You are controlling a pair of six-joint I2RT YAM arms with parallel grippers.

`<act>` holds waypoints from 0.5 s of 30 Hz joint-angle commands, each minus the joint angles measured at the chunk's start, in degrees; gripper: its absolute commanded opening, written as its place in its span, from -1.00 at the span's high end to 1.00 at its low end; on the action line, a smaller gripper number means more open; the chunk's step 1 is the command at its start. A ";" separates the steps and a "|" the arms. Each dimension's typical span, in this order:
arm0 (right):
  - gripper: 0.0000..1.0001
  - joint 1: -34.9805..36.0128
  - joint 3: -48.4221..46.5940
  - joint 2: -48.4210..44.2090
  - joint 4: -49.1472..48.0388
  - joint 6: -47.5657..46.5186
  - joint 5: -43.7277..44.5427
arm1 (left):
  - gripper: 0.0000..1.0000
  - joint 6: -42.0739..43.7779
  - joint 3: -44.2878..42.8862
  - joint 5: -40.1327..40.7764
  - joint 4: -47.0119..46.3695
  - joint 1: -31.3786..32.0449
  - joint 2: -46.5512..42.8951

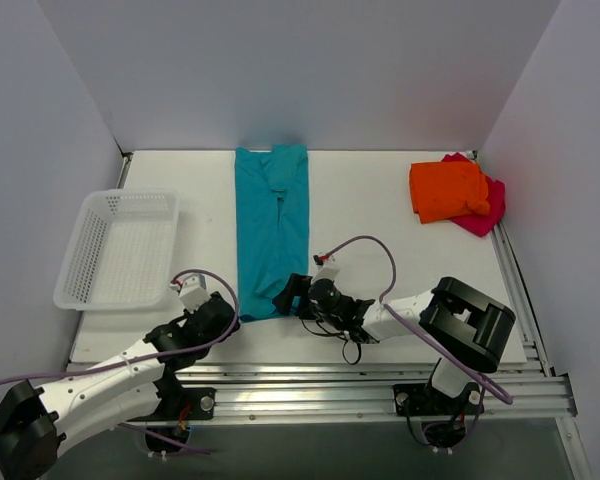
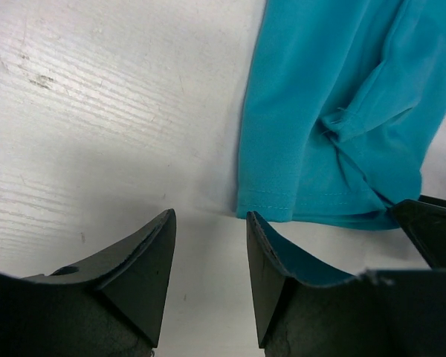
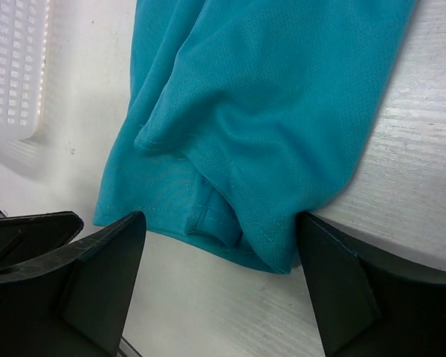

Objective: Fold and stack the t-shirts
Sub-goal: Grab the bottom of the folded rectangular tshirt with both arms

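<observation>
Both my hands sit low at the near end of the teal-blue t-shirt (image 1: 270, 230). My left hand (image 2: 208, 223) is open, its two dark fingers (image 2: 145, 260) spread with bare tabletop (image 1: 370, 220) between them, just short of the shirt's near left corner. My right hand (image 3: 221, 219) is spread wider, and the shirt's near hem lies in the gap between its fingers without being pinched. The teal-blue t-shirt lies flat as a long narrow strip down the middle of the tabletop, reaching from my hands to the far wall. At the far right corner, well apart, the orange t-shirt (image 1: 445, 190) lies folded on top of the magenta-pink t-shirt (image 1: 488, 210). A white mesh basket (image 1: 120, 250) stands at the left edge.
</observation>
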State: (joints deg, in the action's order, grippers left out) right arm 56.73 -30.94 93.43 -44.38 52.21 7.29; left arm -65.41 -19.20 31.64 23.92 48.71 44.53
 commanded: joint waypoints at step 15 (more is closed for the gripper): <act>1.00 0.40 -0.53 0.44 10.01 0.53 4.58 | -0.04 -1.65 0.66 2.64 -13.99 0.42 10.49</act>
State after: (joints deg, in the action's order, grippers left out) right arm 56.73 -31.00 93.60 -37.71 52.69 9.34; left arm -65.89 -16.75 32.01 12.38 48.73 54.89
